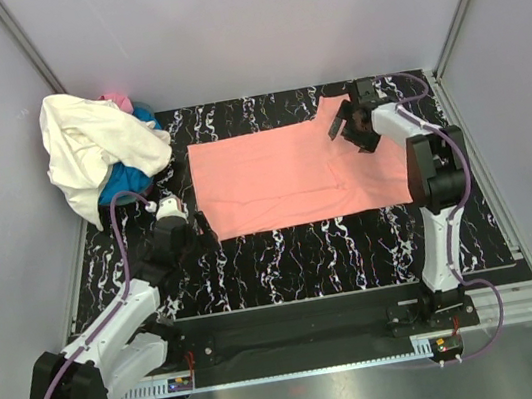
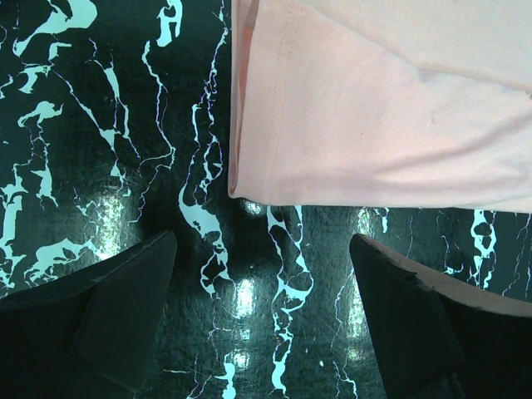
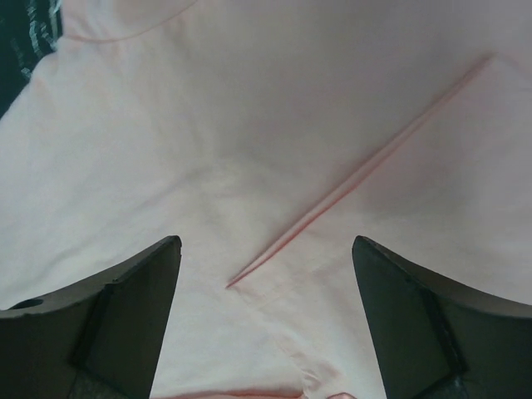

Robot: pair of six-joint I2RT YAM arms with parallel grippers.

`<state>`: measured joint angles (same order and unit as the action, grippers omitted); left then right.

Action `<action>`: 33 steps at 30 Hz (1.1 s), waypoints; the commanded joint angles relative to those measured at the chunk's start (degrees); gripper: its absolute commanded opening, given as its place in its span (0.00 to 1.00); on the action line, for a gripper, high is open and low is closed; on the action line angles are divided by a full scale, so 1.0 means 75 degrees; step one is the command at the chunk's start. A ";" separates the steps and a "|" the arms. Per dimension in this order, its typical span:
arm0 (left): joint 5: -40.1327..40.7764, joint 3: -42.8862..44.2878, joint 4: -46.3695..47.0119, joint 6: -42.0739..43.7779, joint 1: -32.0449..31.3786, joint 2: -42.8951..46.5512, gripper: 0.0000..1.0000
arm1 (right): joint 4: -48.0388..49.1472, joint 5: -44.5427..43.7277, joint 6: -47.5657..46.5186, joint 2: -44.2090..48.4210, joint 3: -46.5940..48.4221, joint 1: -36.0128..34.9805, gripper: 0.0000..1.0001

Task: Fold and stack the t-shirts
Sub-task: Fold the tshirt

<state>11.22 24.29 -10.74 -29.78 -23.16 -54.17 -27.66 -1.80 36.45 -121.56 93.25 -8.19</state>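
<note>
Above the far-right end of the salmon-pink t-shirt (image 1: 273,178), I'm hovering the right gripper (image 3: 266,249), jaws wide, gripping nothing. Left gripper (image 2: 262,249) is sitting equally wide and empty just off the shirt's near-left corner. Shirt is lying flat on the table (image 1: 304,249); cream-white t-shirt (image 1: 86,152) and blue t-shirt (image 1: 126,181) are lying heaped far-left. Judging it soft, light, limp: I'm planning on pinching hem corners, both layers.
</note>
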 commanded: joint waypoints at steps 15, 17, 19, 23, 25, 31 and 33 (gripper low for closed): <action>0.0366 0.0381 0.0272 0.0115 -0.0170 -0.0171 0.92 | -0.0074 -0.1727 -0.0618 0.2691 -0.1310 -0.0596 0.98; 0.0390 0.0463 0.0261 0.0080 -0.0193 -0.0334 0.92 | 0.0008 -0.1927 -0.0547 0.3174 -0.2174 -0.0573 0.99; 0.0321 0.0581 0.0342 -0.0002 -0.0252 -0.0522 0.92 | 0.0194 -0.1731 -0.0290 0.3819 -0.3204 -0.0538 0.99; -0.0019 0.0989 0.0751 -0.0201 -0.0416 -0.1026 0.92 | 0.1424 -0.0313 0.0132 0.4698 -0.4908 -0.0549 0.96; -0.0137 0.1294 0.0799 -0.0260 -0.0440 -0.1621 0.92 | 0.1636 -0.0310 0.0179 0.4793 -0.5411 -0.0549 0.96; -0.0477 0.2420 0.1291 -0.0377 -0.0533 -0.3612 0.93 | 0.1976 -0.0029 0.0121 0.4326 -0.5590 -0.0549 0.94; -0.0535 0.2689 0.1373 -0.0458 -0.0592 -0.4095 0.92 | 0.1931 0.0064 0.0226 0.3952 -0.5590 -0.0538 0.93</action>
<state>8.93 41.12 -4.75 -31.94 -27.00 -80.95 -17.34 -3.44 36.75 -89.32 50.65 -12.21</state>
